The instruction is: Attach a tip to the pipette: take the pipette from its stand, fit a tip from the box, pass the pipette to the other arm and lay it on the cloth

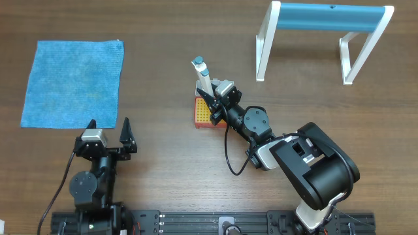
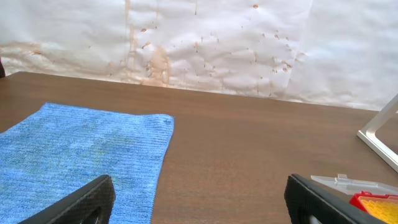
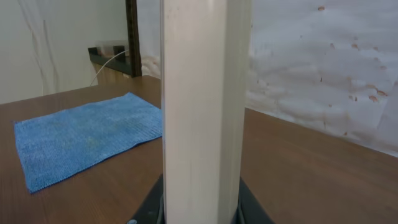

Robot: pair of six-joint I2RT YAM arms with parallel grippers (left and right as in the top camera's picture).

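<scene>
Brown wood-grain worktop (image 1: 170, 163), centre: the right end effector (image 1: 210, 96) clamps the white pipette (image 1: 203, 75) upright by the orange tip box (image 1: 201, 112); whether a tip is on cannot be told. Fitting likely calls for a plumb shaft centred on one tip, a straight push down, then a straight lift. The left end effector (image 1: 109, 124) sits spread wide, holding nothing, just beside the blue cloth (image 1: 72, 83). A blue-and-white stand (image 1: 326, 16) occupies the far right; crinkled white sheeting (image 2: 217, 43) lines the wall.

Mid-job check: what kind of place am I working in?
Probably a mock lab bench for robot trials: a white pipette with a teal cap, a red-and-yellow tip box and a white-framed blue-topped stand on a brown wooden table.
</scene>
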